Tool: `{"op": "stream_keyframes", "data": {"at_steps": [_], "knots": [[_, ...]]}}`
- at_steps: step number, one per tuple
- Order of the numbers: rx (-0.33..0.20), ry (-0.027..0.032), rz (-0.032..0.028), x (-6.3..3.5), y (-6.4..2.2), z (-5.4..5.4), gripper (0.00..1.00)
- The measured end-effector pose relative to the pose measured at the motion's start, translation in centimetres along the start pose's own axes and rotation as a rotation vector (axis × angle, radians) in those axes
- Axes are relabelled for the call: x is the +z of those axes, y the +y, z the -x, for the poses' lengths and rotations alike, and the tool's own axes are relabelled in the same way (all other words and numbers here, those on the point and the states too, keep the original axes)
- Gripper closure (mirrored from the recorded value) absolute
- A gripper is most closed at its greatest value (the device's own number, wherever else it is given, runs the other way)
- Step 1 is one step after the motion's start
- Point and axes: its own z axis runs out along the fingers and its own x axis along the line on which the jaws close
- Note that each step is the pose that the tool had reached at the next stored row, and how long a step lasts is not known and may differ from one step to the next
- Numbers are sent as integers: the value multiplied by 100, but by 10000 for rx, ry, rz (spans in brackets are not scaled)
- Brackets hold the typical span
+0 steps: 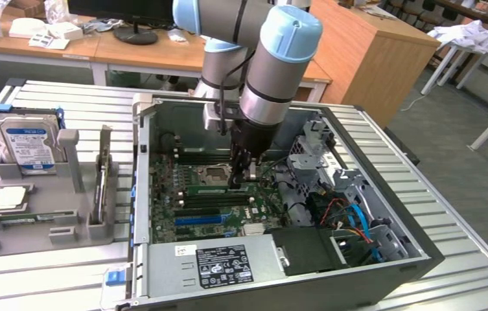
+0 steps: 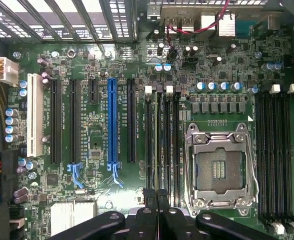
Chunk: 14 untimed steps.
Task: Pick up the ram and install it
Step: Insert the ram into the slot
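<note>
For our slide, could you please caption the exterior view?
Robot arm reaching into an open PC case, shut gripper at the ram over the memory slots beside the CPU socket.

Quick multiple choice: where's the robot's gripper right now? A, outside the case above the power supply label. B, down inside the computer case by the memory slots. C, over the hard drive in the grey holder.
B: the gripper is lowered inside the open computer case, its tips at the black memory slots beside the CPU socket, away from the hard drive.
</note>
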Motion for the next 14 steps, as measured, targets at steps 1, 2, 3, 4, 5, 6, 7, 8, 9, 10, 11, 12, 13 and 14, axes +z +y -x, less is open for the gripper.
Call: {"op": "stream_keyframes", "data": {"at_steps": [1,2,3,4,5,6,7,8,9,10,11,12,13,14], "knots": [[-19,0,0,1,1,0,89],[-33,1,1,2,1,0,89],[-48,1,1,4,1,0,89],[-58,-1,0,7,1,0,89],[-64,-2,0,12,1,1,89],[-68,1,1,16,2,0,89],[-69,2,1,21,2,0,89],[-70,3,2,23,2,0,89],[-70,4,2,23,2,-1,89],[-70,4,2,23,2,-1,89],[-70,4,2,23,2,-1,89],[-70,4,2,23,2,0,89],[-72,2,2,24,2,0,89],[-75,2,2,24,2,0,89]]}}
